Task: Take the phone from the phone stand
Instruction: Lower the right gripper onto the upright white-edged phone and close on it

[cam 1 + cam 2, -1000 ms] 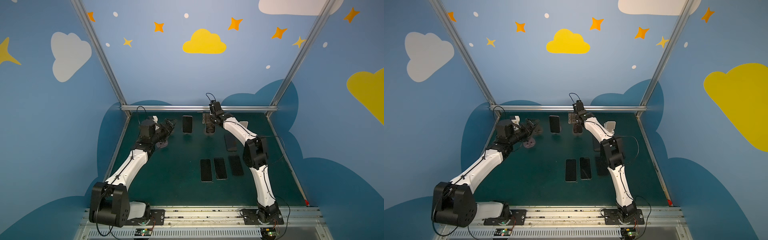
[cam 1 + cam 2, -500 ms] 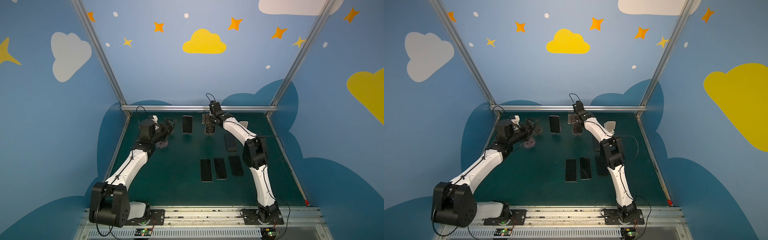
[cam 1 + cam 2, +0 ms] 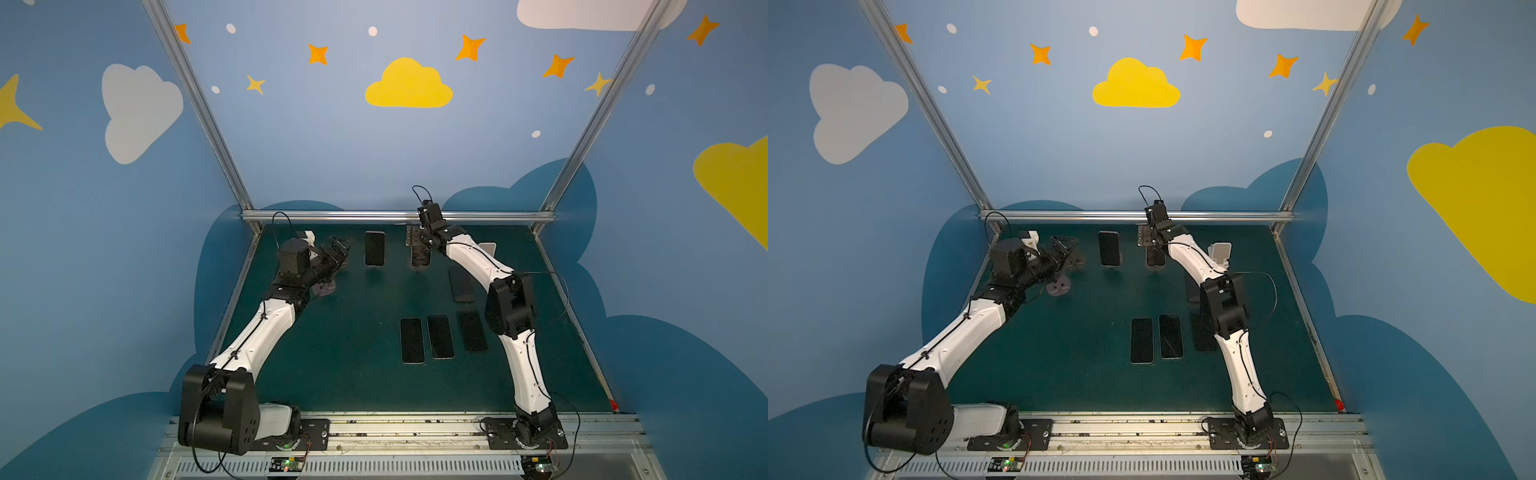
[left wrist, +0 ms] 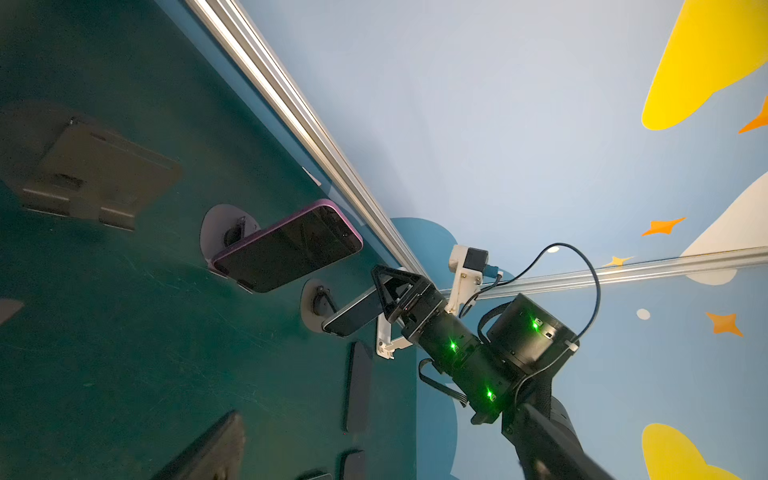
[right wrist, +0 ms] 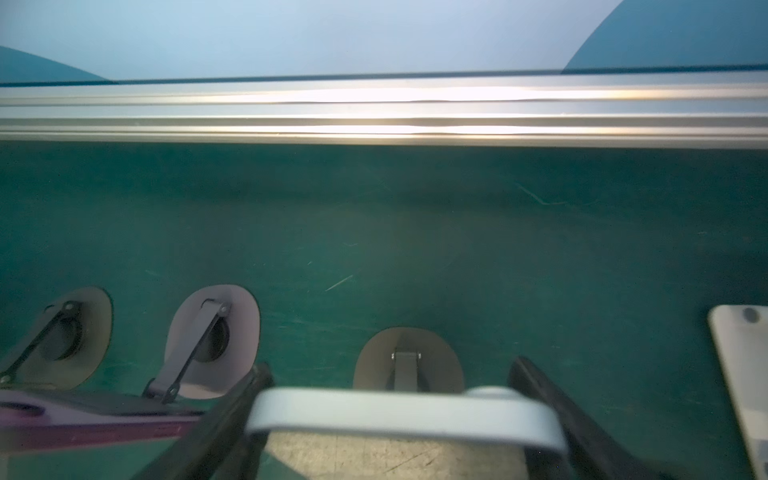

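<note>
A dark-screened phone (image 3: 420,258) with a pale rim leans on a phone stand (image 5: 409,357) with a round base at the back of the green table (image 3: 353,374). My right gripper (image 3: 420,245) comes down over its top edge. In the right wrist view the phone's pale edge (image 5: 407,411) spans the gap, and both black fingers (image 5: 232,415) press against its two ends. My left gripper (image 3: 338,249) hovers open and empty at the back left, apart from every phone.
A purple-cased phone (image 3: 374,248) leans on its own stand just left of the gripped one. Near the left gripper is an empty dark stand (image 3: 1059,286). A white stand (image 3: 486,249) is at back right. Several phones lie flat mid-table (image 3: 440,336).
The right gripper's fingers have closed in on the sides of the phone. Both arms hold their places.
</note>
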`<move>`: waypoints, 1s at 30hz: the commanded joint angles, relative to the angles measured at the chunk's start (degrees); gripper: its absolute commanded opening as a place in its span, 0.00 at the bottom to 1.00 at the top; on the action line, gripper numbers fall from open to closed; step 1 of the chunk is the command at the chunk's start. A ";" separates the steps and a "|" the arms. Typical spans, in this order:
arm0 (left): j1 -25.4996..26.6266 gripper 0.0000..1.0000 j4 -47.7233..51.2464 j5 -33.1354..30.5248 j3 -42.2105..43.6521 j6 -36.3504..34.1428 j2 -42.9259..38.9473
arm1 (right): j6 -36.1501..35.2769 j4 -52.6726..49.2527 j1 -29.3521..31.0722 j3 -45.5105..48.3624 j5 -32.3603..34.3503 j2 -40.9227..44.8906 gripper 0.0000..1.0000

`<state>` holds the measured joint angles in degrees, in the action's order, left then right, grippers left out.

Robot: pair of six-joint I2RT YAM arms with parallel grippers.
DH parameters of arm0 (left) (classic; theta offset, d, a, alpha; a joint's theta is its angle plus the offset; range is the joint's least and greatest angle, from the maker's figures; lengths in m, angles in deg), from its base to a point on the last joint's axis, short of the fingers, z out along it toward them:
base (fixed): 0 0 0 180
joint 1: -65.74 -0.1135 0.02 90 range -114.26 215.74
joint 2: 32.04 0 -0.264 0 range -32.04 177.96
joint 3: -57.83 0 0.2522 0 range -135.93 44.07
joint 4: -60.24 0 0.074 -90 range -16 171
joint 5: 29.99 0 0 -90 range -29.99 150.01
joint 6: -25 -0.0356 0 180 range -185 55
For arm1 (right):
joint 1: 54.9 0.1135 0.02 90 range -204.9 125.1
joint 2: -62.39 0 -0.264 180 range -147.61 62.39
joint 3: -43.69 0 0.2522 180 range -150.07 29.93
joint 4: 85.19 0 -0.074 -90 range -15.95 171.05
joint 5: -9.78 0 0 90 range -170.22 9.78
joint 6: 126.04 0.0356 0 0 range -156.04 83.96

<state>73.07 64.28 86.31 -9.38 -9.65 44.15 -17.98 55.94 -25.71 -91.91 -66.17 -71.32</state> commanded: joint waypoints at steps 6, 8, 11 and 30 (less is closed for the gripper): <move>-0.30 1.00 -1.89 0.59 -0.78 -0.05 -1.56 | -1.23 0.08 0.85 -1.49 4.28 -0.78 0.78; -0.30 1.00 -1.89 0.59 -0.79 -0.15 -1.66 | -1.22 0.23 0.87 -1.47 4.15 -0.37 0.75; -0.30 1.00 -2.11 0.59 -0.69 -0.20 -1.78 | -1.28 0.79 0.87 -1.16 4.24 0.20 0.70; -0.38 1.00 -3.64 1.24 -0.34 -0.41 -2.26 | -3.89 4.82 2.00 3.15 2.12 7.76 0.62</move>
<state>72.96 62.53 86.73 -9.38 -9.67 43.36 -20.73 57.91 -24.35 -89.60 -63.81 -69.70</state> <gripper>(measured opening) 0.997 0.735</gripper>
